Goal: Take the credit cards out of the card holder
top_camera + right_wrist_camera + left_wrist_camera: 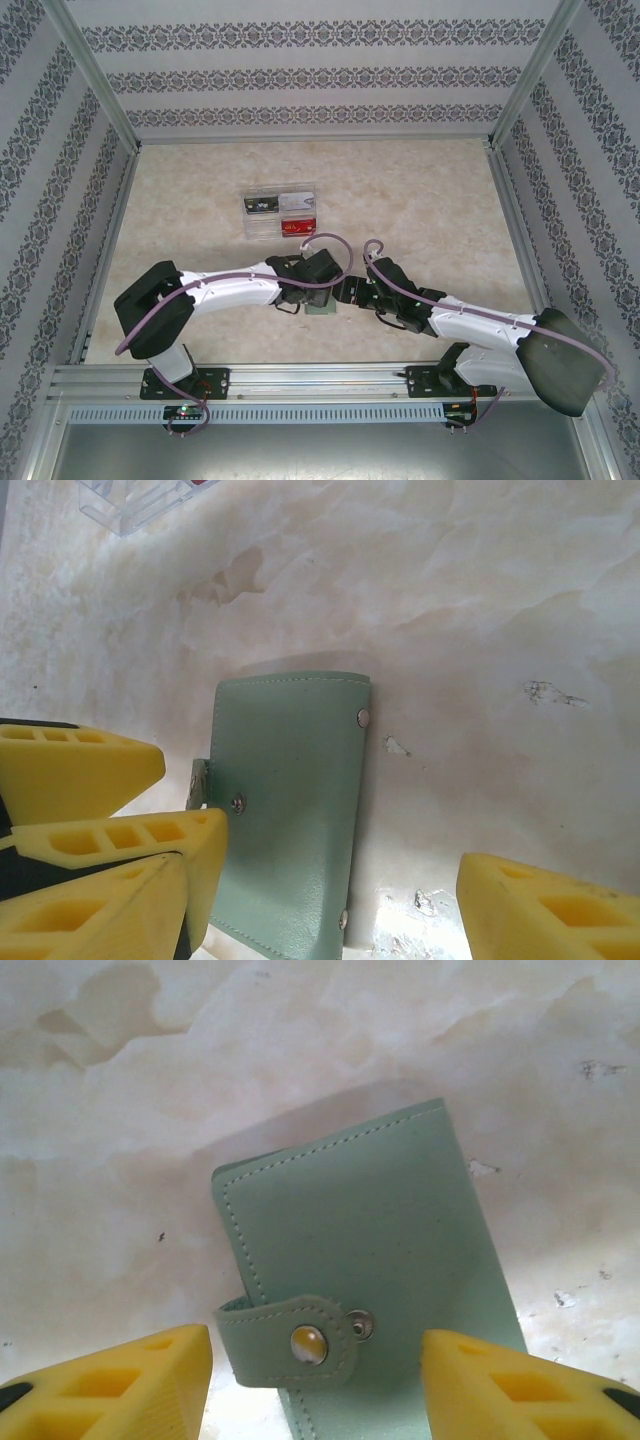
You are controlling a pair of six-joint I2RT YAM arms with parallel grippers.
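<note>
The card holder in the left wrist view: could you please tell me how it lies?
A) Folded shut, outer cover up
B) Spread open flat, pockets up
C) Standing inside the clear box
A: the card holder lies folded on the table, its green outer cover up and its tab wrapped round one edge.

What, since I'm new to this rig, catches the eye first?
A closed mint-green card holder lies flat on the marbled table, toward its near side. The open left gripper and open right gripper hover close over it, yellow fingers either side. Farther back sits a clear plastic box.
</note>
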